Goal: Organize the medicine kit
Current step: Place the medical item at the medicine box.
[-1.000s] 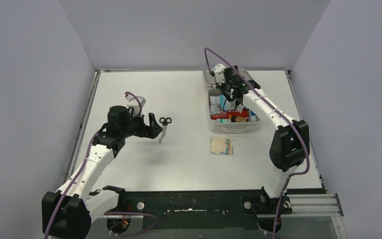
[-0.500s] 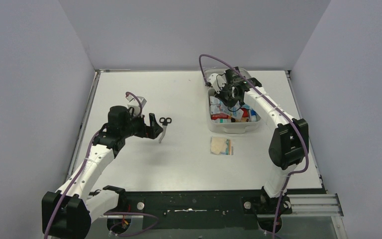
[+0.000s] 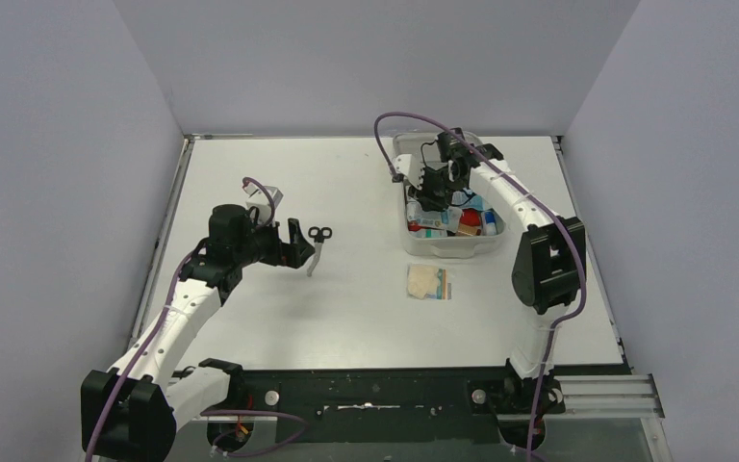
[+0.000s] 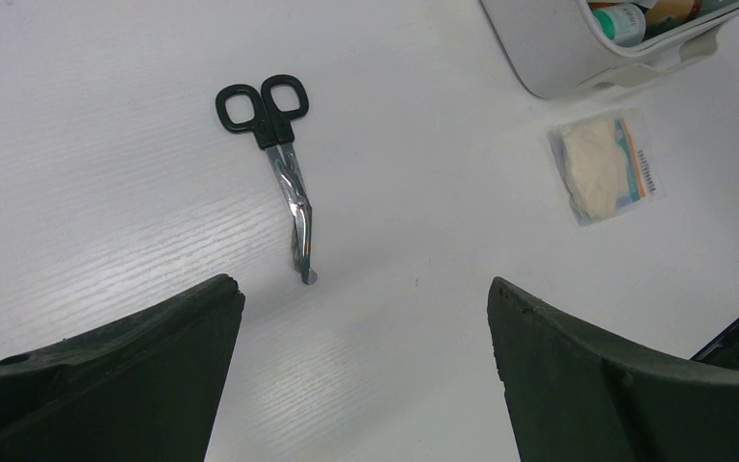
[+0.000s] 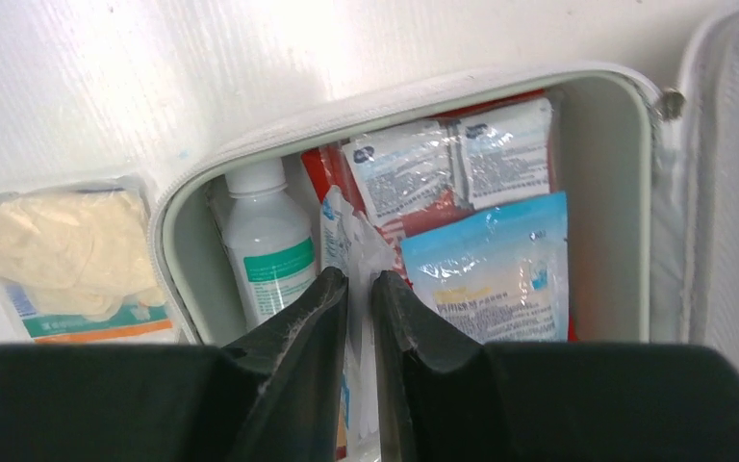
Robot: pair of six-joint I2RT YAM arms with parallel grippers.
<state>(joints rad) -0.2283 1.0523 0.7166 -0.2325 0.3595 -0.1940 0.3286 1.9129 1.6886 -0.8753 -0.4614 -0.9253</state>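
Setting: White table point(image 3: 346, 192) with a faint ribbed grain, boxed in by plain matte grey walls point(image 3: 58, 192).
Right end: your right gripper point(image 5: 359, 281) hung in the mouth of the open medicine kit point(image 5: 394, 94). Its 2 dark, smooth fingers point(image 5: 298, 356) were drawn nearly together, with only a slit between them.
Right contact: a thin, crinkled white wrapper point(image 5: 348, 226) stood on edge and ran into that slit. You could not have told from these views whether the pads pinched it or merely flanked it.
Left end: your left gripper point(image 4: 363, 286) was spread wide and held nothing. It hovered over the table, with the tip of the scissors point(image 4: 295, 207) just ahead of the gap.
Kit position: you had the kit on the far right part of the table, its lid point(image 5: 722, 192) laid open toward the back wall.
Kit shell: pale grey-white hard plastic, square with rounded corners and a smooth rim.
Kit contents: 1 white plastic bottle point(image 5: 267, 245) with a green label lay along one wall. 2 glossy white sachets point(image 5: 399, 173) with blue print overlapped red packaging point(image 5: 319, 173). 1 opaque white pouch point(image 5: 491, 274) with a blue panel lay beside them.
Loose items: the scissors lay flat, with black looped handles and bent, shiny metal blades closed. 1 clear packet point(image 4: 601, 166) of cream folded material lay just beside the kit's near wall, well apart from the scissors.
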